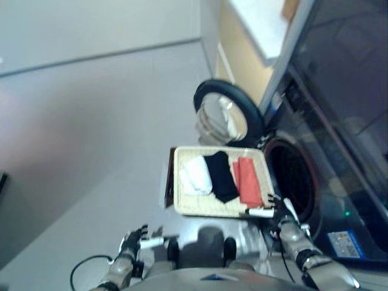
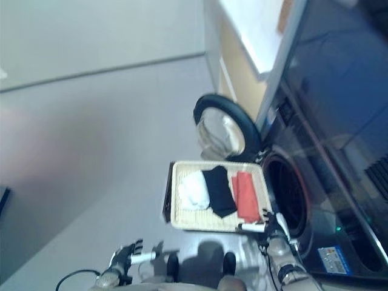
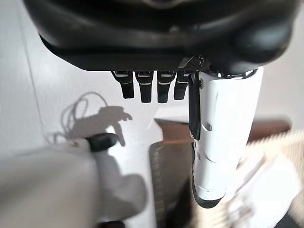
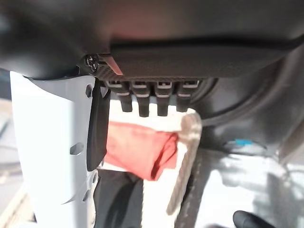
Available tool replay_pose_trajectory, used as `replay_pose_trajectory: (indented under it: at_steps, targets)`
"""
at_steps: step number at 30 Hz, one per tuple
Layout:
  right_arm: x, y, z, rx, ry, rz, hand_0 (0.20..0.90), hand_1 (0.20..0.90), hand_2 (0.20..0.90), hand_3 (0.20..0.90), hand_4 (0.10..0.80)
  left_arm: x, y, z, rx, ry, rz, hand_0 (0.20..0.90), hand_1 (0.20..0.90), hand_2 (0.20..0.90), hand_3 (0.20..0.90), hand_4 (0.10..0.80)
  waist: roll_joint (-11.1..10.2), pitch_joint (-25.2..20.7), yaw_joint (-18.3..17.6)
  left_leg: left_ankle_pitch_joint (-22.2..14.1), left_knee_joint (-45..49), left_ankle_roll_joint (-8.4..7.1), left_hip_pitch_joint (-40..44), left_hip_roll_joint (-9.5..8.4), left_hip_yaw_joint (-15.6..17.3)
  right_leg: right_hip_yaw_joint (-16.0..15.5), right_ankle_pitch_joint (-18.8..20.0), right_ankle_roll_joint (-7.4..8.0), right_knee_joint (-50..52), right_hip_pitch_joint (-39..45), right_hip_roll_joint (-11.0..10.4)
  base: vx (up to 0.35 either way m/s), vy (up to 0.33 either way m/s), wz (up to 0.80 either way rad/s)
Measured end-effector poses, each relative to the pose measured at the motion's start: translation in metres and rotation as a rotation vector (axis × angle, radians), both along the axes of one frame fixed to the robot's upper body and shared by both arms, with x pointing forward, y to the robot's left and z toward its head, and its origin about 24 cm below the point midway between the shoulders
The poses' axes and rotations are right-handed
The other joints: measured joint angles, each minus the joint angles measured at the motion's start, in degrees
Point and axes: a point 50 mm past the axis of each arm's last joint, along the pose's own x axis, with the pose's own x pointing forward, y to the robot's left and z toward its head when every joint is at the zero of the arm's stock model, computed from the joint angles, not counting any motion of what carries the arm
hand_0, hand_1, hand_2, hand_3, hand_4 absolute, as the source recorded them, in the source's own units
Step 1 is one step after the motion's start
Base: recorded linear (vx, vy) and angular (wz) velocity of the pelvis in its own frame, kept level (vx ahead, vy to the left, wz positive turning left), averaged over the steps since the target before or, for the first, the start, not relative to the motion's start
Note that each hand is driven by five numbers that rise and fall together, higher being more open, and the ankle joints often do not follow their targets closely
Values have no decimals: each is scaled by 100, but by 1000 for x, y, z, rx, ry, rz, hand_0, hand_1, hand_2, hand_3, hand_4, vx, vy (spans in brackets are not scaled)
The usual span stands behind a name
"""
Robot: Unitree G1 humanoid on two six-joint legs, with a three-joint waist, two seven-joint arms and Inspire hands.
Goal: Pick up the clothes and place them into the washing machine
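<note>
A pale woven basket sits on a brown stand in front of the washing machine. In it lie a white cloth, a black cloth and a red cloth side by side; the red cloth shows past my right hand's fingers. The washing machine's drum opening gapes at the basket's right, its round door swung open behind. My right hand hovers open at the basket's near right corner, holding nothing. My left hand hangs open low at the left, away from the basket.
A dark-fronted washing machine body fills the right side. A beige cabinet with a pale top stands behind it. Grey floor stretches to the left of the basket.
</note>
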Motion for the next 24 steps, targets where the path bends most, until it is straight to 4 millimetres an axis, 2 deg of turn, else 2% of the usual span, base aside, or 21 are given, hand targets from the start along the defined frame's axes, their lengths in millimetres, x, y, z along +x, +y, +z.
replay_pose_trajectory:
  at_steps: [1,4,7,10,14,20,24]
  targets:
    - [25,5,17,-16,-68,17,900,900,900,900,800,20,-2,14,-21,-111,31,900,900,900,900,800,-40,130,44,-7,126,1,-365,9,71,34,-39,-25,292,-467,-15,-74,0,-14]
    - [64,7,50,-51,-184,20,900,900,900,900,800,63,-10,45,-48,-314,41,900,900,900,900,800,-91,414,135,74,212,-8,-903,-10,93,103,-111,-57,779,-1204,-90,-43,-1,-5]
    - [86,9,74,-76,-260,17,900,900,900,900,800,87,-10,75,-65,-468,46,900,900,900,900,800,-117,547,122,73,321,19,-1253,-78,87,145,-356,-52,1360,-1766,-215,-11,21,9]
    - [103,-1,101,-130,-327,-12,900,900,900,900,800,106,-7,107,-77,-636,58,900,900,900,900,800,-135,720,270,77,493,65,-1631,-171,148,275,-540,-40,1853,-2324,-330,18,47,2]
    - [114,-11,123,-180,-358,-58,900,900,900,900,800,107,2,112,-53,-652,70,900,900,900,900,800,-116,810,313,28,622,118,-1925,-217,216,366,-627,-59,2109,-2712,-414,23,49,0]
    - [120,-37,157,-274,-414,-133,900,900,900,900,800,106,-2,112,-59,-654,50,900,900,900,900,800,-33,1002,416,4,645,159,-2154,-285,244,424,-626,-42,2105,-2954,-436,6,60,-1]
    - [122,-42,165,-306,-423,-160,900,900,900,900,800,106,-2,114,-62,-664,49,900,900,900,900,800,16,1031,470,-15,648,182,-2208,-312,259,463,-619,-29,2087,-3019,-464,6,63,-1]
